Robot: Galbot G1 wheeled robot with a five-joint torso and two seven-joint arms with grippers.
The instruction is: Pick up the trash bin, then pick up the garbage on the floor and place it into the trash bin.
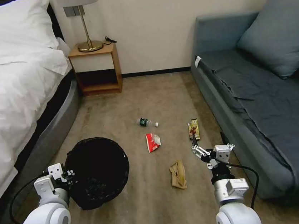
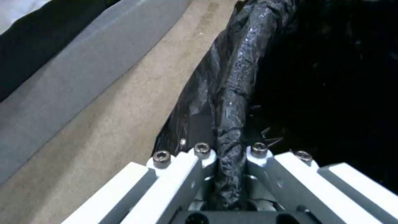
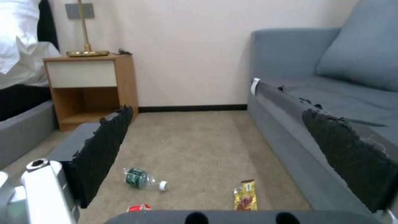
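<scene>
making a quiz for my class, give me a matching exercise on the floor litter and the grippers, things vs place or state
Things:
1. small bottle
2. gold-brown wrapper
3. left gripper
4. right gripper

Place or state:
a. shut on the trash bin's bag-covered rim
b. open, empty, above the carpet
c. lying nearest the sofa
d. lying farthest toward the back wall

Pairs: 1-d, 2-c, 3-a, 4-b

We are seeing a round black bin lined with glossy, crinkled black plastic (image 1: 98, 171) on the beige-brown carpet (image 1: 147, 94). Lying about are a red-and-white snack packet (image 1: 153, 141), a gold-brown wrapper (image 1: 194, 129), a tan crumpled paper bag (image 1: 178, 174) and a clear bottle with a green label and white cap (image 1: 147, 122). We are noting white-and-grey grippers with black ridged pads (image 3: 104, 149).
</scene>
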